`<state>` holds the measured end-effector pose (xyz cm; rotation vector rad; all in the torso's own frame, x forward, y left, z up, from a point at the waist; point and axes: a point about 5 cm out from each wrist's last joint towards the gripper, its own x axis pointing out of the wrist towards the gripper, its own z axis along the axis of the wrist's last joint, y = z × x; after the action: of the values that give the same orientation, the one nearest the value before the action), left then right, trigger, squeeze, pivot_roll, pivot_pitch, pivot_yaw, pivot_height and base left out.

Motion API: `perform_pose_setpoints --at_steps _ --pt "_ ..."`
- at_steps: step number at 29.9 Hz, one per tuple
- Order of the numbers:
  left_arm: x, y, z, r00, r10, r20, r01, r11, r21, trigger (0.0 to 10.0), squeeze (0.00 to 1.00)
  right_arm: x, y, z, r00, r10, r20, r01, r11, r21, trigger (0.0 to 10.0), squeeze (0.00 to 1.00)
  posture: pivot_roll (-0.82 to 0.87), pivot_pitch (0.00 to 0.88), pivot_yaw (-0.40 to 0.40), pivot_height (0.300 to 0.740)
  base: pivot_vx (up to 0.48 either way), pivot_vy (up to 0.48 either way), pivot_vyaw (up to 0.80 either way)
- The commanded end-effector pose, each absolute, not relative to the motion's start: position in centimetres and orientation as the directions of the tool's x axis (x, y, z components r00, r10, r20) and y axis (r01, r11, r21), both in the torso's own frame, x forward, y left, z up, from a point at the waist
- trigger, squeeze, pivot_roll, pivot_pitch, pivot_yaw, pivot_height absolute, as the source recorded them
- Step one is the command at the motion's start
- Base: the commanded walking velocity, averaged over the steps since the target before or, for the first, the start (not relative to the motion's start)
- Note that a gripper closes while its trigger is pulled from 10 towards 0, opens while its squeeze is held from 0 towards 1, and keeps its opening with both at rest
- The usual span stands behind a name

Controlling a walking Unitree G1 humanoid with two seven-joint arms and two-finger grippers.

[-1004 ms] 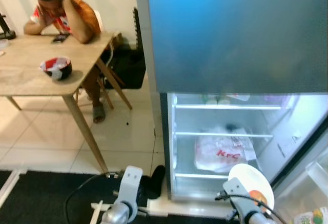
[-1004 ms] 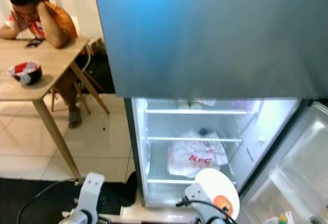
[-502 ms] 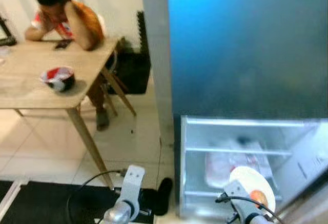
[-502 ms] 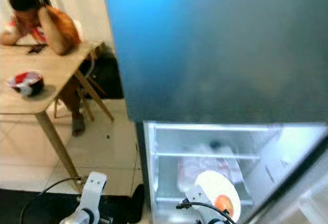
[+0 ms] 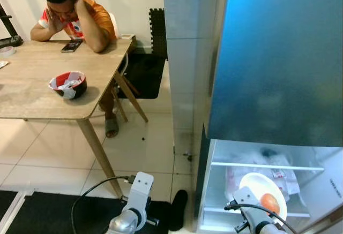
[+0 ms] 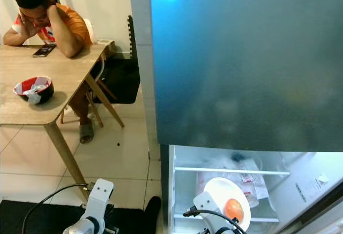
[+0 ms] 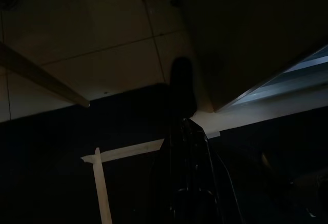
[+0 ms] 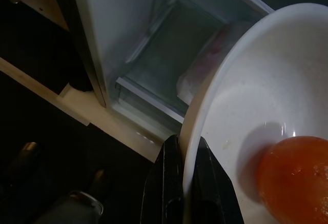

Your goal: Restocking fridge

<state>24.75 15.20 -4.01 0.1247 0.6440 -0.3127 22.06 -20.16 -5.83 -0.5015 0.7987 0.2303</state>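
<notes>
The fridge has a tall blue upper door [image 5: 278, 57], and below it an open lit compartment [image 5: 220, 156] with glass shelves. A white bag with red lettering [image 5: 283, 171] lies on the middle shelf. My right gripper [image 8: 183, 141] is shut on the rim of a white bowl [image 8: 246, 96] holding one orange-red round fruit [image 8: 294, 175]. The bowl [image 5: 256, 187] hangs low in front of the open compartment. My left arm [image 5: 136, 202] hangs idle at the lower left over the dark mat.
A wooden table [image 5: 32, 103] stands at the left with a red bowl [image 5: 68, 82] and a phone [image 5: 71, 45] on it. A person [image 5: 72, 14] sits at its far side. A table leg [image 5: 96, 148], a cable and a black shoe [image 5: 178, 217] lie near my left arm.
The whole picture has shifted, so the camera has moved: the fridge now sits farther right and lower in view. The bowl with the fruit stays in my right gripper.
</notes>
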Motion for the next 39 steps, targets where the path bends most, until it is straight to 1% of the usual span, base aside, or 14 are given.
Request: perform_pose_setpoints --at_steps 1,5,17,39 --pt "24.22 15.39 -4.43 0.738 -0.250 -0.627 0.336 0.941 0.020 10.0 0.00 21.96 -20.37 -5.85 0.683 -0.001 -0.731 -0.373 0.859 -0.351 10.0 0.00 -0.07 0.049 0.048 0.740 0.000 0.000 0.00" --pt "24.24 15.39 -4.43 0.736 -0.250 -0.629 0.338 0.941 0.021 10.0 0.00 21.97 -20.37 -5.84 0.684 -0.003 -0.730 -0.371 0.860 -0.351 10.0 0.00 -0.07 0.050 0.050 0.740 0.000 -0.292 0.00" --pt "24.14 15.26 -4.51 0.735 -0.250 -0.630 0.333 0.943 0.014 10.0 0.00 22.06 -20.51 -5.76 0.685 -0.004 -0.729 -0.372 0.858 -0.355 10.0 0.00 -0.07 0.053 0.047 0.740 0.000 -0.470 0.00" --pt "23.69 15.69 -4.80 0.737 -0.229 -0.636 0.297 0.955 0.001 10.0 0.00 22.17 -20.45 -5.68 0.686 0.002 -0.727 -0.380 0.853 -0.357 10.0 0.00 -0.07 0.060 0.039 0.740 0.000 -0.014 0.00"
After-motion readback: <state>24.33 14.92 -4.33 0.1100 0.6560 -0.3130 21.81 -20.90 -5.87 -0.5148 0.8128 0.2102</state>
